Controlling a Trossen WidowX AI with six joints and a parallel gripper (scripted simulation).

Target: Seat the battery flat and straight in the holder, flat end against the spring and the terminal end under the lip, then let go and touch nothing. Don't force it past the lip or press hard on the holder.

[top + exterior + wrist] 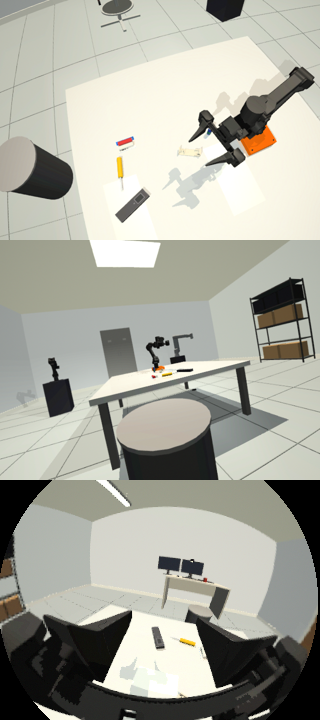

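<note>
The holder, a cream open frame with raised ends, lies on the table. What looks like the battery, a small blue and green cylinder, stands upright behind the holder, beside the arm, partly hidden in the top view. It is outside the holder. My gripper is wide open and empty. It hangs high above the table, its fingers pointing outward, and only overlaps the holder in the top view's line of sight. The battery does not show in the wrist view.
A red cylinder lies with a blue and white piece. A yellow-handled screwdriver and a dark oblong device lie nearby. An orange block is at the arm's base.
</note>
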